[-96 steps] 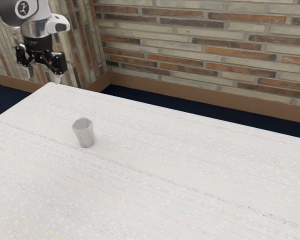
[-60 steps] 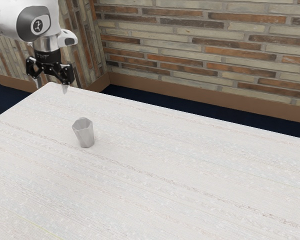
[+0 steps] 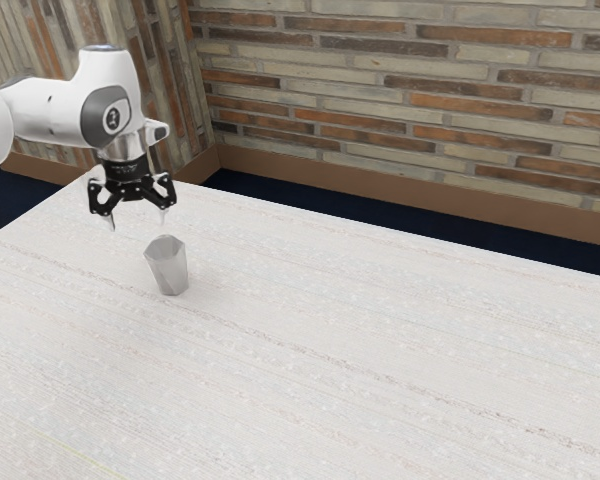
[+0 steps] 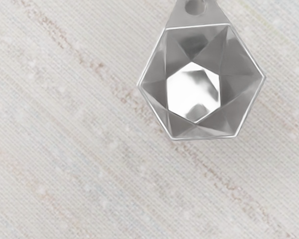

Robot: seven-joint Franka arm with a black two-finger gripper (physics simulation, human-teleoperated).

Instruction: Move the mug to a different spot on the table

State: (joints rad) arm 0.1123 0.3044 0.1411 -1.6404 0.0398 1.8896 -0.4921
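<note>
Tabletop (image 3: pixel 380 350) of pale wood grain carries the mug (image 3: pixel 167 264), with a brick wall (image 3: pixel 410 80) well behind the mug. The white arm (image 3: pixel 50 105) reaches in above and behind the mug. Grey and faceted, the mug stands upright. The hand's camera looks almost straight down into its six-sided rim and bright bottom, and the handle (image 4: pixel 193 10) shows as a small pierced tab on one side. The pincer (image 3: pixel 137 218) hangs just above the mug and a little off-centre, its fingers spread wide and holding nothing. This looks like the approach to a grasp. To do it well, centre over the rim first and line the fingers across two opposite flat faces, clear of the handle. Then descend straight, so neither fingertip knocks the rim.
</note>
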